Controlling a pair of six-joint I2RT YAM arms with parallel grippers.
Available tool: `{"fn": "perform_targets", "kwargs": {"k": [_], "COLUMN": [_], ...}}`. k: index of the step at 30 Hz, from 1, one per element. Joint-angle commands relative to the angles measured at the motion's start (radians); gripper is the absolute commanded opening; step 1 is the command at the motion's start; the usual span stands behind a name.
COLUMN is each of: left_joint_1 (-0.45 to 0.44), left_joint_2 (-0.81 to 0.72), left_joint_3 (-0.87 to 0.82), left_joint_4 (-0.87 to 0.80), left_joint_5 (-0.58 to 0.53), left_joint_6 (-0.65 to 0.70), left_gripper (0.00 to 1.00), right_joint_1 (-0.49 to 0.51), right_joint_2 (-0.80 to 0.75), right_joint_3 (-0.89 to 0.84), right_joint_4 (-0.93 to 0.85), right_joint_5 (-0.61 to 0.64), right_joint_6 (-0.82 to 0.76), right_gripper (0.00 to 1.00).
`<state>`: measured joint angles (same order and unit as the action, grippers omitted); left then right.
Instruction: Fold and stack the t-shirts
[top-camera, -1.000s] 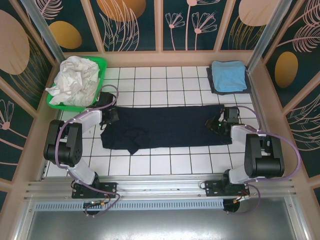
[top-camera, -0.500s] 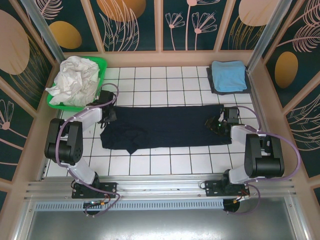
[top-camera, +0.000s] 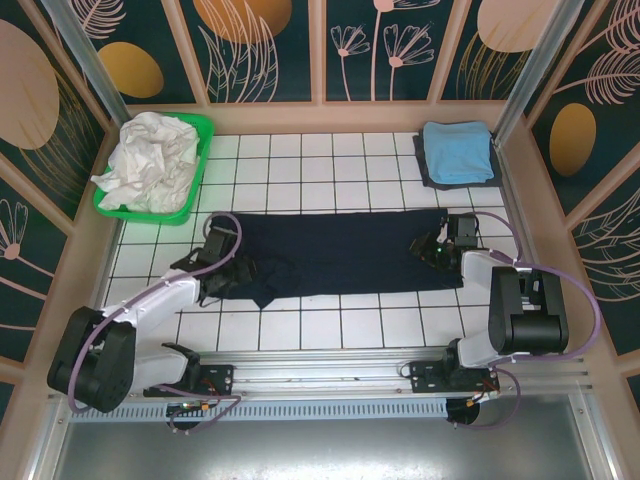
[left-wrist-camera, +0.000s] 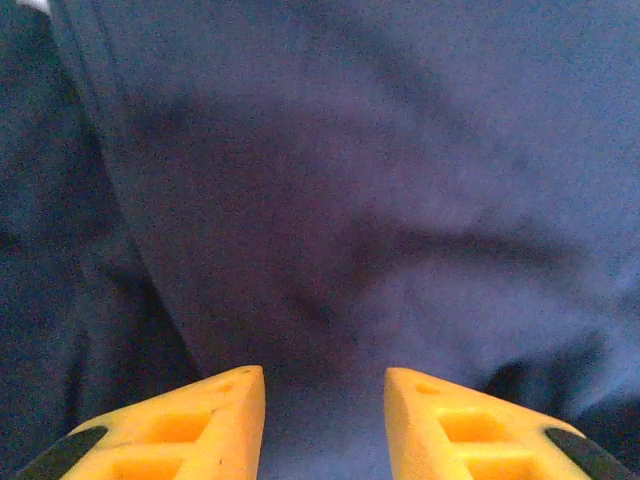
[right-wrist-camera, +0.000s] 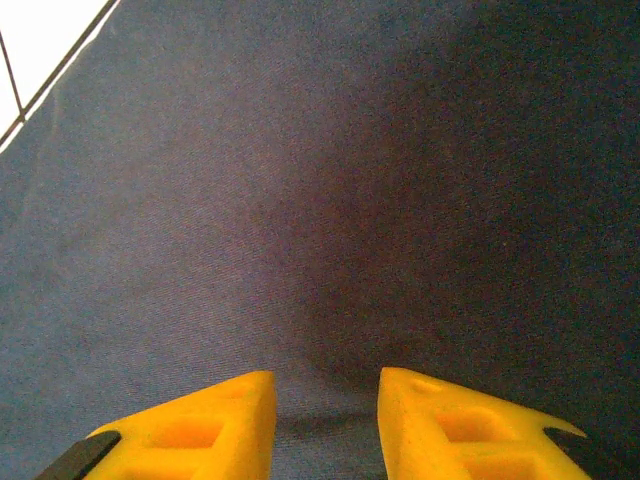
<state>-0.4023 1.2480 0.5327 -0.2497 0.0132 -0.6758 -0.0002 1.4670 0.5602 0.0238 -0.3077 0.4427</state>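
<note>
Two claws are at opposite ends of the navy shirt, which lies in a long band across the middle of the table. Far left, the basket holds the crumpled white shirts, well apart from the work. The left claw is moving above the shirt's near-left corner, where the cloth is lumpy and a flap pokes out toward the arms. Its jaws stand part way apart with cloth below the gap, and so do those of the right claw at the right end. From the wrist views I cannot tell whether the right one has pinched a fold or merely presses on it. I judge the step to be a fold of this band. To do it well, the left should gather every layer at that untidy corner. Both should then lift together, keep the cloth taut between them, and lay edge on edge. The folded blue shirt lies far right.
</note>
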Motion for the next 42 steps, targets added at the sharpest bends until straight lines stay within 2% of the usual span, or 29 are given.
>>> {"fn": "perform_targets", "kwargs": {"k": [1, 4, 8, 11, 13, 15, 16, 19, 21, 25, 36, 42], "left_joint_1": [-0.007, -0.007, -0.007, -0.007, -0.007, -0.007, -0.007, -0.007, -0.007, -0.007, -0.007, -0.007], "left_joint_2": [0.02, 0.057, 0.107, 0.093, 0.084, 0.08, 0.081, 0.091, 0.092, 0.089, 0.007, 0.014], "left_joint_3": [-0.02, -0.009, 0.018, 0.022, 0.027, 0.028, 0.026, 0.029, 0.029, 0.052, 0.14, 0.112], "left_joint_4": [0.05, 0.052, 0.042, 0.009, -0.022, -0.042, -0.042, -0.046, -0.046, -0.076, -0.245, -0.256], "left_joint_5": [0.005, -0.022, -0.028, -0.058, -0.083, -0.1, -0.1, -0.106, -0.107, -0.131, -0.262, -0.289], "left_joint_6": [-0.068, -0.06, -0.047, -0.038, -0.029, -0.023, -0.018, -0.015, -0.01, -0.001, 0.013, -0.013], "left_gripper": [0.36, 0.35, 0.25, 0.29, 0.36, 0.36, 0.34, 0.13, 0.11, 0.0, 0.0, 0.0], "right_joint_1": [0.006, 0.007, 0.005, 0.006, 0.005, 0.005, 0.005, 0.005, 0.005, 0.005, 0.004, 0.003], "right_joint_2": [0.038, 0.027, 0.01, 0.006, 0.006, 0.009, 0.01, 0.01, 0.007, 0.0, -0.006, -0.016], "right_joint_3": [-0.028, -0.031, -0.037, -0.04, -0.04, -0.042, -0.042, -0.043, -0.045, -0.045, -0.048, -0.051], "right_joint_4": [-0.076, -0.084, -0.091, -0.092, -0.093, -0.089, -0.086, -0.084, -0.085, -0.09, -0.09, -0.091], "right_joint_5": [0.019, 0.024, 0.03, 0.032, 0.032, 0.03, 0.027, 0.025, 0.025, 0.027, 0.024, 0.028], "right_joint_6": [-0.019, -0.024, -0.024, -0.025, -0.025, -0.025, -0.024, -0.024, -0.024, -0.025, -0.025, -0.025], "right_gripper": [0.35, 0.34, 0.34, 0.35, 0.35, 0.35, 0.35, 0.35, 0.35, 0.35, 0.34, 0.35]}}
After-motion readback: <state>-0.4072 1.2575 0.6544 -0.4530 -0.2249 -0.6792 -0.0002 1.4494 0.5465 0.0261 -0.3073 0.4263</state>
